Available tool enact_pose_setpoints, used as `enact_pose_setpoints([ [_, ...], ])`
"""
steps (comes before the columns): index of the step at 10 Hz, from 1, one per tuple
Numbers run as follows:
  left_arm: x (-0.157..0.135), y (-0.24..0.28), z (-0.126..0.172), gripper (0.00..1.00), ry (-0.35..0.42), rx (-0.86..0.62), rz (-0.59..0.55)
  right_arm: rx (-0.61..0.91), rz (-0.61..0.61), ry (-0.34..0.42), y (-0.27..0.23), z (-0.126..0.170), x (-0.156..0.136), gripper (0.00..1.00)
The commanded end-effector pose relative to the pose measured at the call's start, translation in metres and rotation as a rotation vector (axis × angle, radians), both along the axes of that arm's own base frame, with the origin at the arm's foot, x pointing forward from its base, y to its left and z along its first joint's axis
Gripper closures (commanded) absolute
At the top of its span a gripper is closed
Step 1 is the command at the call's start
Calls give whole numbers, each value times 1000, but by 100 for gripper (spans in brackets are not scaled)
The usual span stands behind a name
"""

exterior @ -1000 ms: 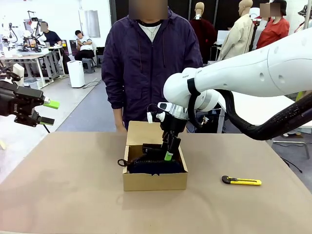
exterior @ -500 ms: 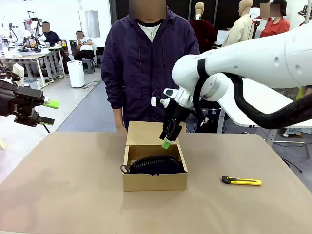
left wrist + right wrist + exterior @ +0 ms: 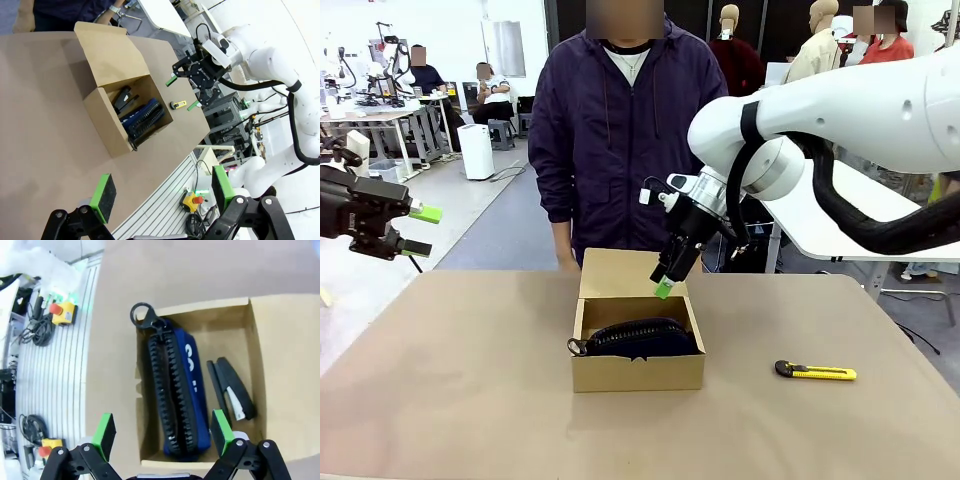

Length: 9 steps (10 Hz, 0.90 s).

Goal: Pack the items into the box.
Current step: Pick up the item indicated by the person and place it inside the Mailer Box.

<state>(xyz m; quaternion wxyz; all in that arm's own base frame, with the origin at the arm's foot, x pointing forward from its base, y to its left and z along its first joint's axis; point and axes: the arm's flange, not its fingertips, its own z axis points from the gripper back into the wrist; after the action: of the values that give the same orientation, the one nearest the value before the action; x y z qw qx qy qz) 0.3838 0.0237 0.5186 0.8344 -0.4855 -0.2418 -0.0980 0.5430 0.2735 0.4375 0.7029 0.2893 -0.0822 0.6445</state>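
— Brown cardboard box (image 3: pixel 638 375), small and rectangular, sits mid-tabletop (image 3: pixel 460 390) with its lid flap folded back toward the person (image 3: pixel 620 130) at the far side. What do we see inside?

— We see the dark navy zippered fabric pouch (image 3: pixel 177 400) lying along the front wall, its pull loop poking over one end. The small black stapler (image 3: pixel 232 387) lies just beside it, on the flap side.

— And the slim yellow-and-black utility knife (image 3: pixel 817 372)?

— We find it out on the tabletop, to the robot's right of the box and well apart from it.

— How do our pincers stand?

— The right pincer (image 3: pixel 665 285) hangs above the box's back edge, fingers spread wide with nothing between them. The left pincer (image 3: pixel 420 230) hovers off the tabletop's left edge, likewise spread and empty.
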Motion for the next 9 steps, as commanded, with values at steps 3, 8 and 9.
enact_pose_setpoints([
  [3,-1,3,1,0,-2,-1,-10,202,-545,313,-101,68,-33,0],
  [8,-1,3,1,0,-2,-1,-10,887,-1023,664,-247,115,-125,0],
  [9,-1,3,1,0,-2,-1,-10,962,-1042,667,-262,108,-147,0],
])
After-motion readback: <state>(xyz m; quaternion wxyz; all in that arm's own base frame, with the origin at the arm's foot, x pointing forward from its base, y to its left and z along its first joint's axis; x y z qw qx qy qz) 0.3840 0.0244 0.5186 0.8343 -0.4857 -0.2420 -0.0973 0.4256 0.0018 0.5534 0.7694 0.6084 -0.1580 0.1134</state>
